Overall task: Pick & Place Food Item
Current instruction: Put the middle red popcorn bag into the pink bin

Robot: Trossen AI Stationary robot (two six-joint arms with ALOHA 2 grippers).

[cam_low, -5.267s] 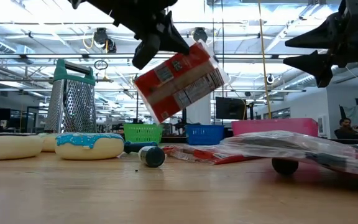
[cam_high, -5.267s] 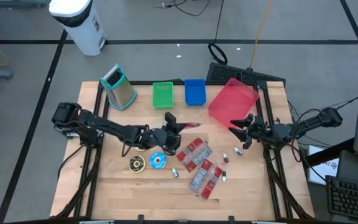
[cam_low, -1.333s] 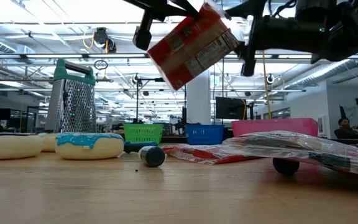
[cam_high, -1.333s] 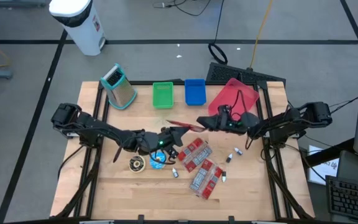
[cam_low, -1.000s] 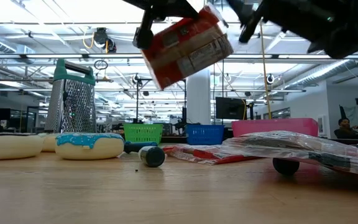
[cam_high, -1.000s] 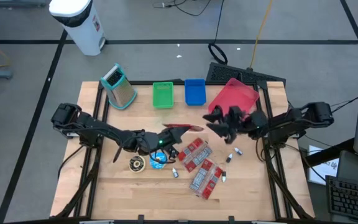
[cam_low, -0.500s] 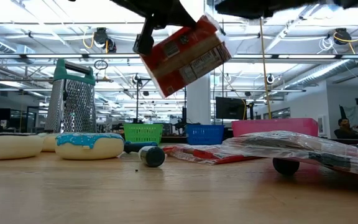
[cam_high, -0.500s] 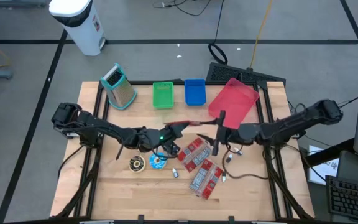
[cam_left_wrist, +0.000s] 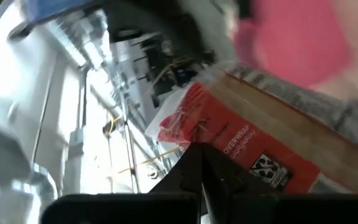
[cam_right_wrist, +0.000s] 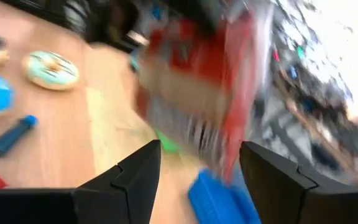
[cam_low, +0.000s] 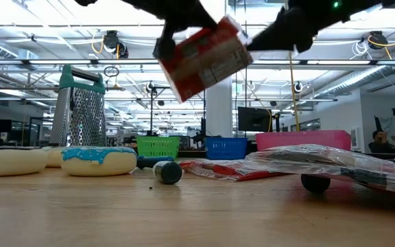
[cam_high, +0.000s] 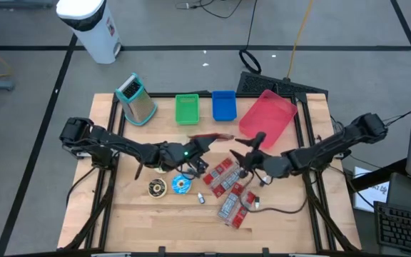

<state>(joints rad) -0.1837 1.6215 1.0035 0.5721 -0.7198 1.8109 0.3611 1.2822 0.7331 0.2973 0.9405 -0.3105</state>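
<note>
Low view shows the snack pack, a red and tan packet, tilted in the air well above the surface, pinched at its upper edge by the left hand, which is clenched on it. From above, the pack hangs over the middle of the surface, between the green bin behind it and the loose red packets in front. The right hand sits just beside the pack, fingers spread and holding nothing; its wrist view looks straight at the pack close ahead between its two open fingers. As a judgement, the pick is done and the place is not: the pack is lifted clear but rests in no container, and the pose suggests a handover to the right arm, which has not yet closed on it. Left to do would be that grip, the left hand's release, and a carry to a drop point, perhaps the pink tray or the blue bin; which one, the views do not tell. Three donuts and a grater stand apart on the left side, untouched.
</note>
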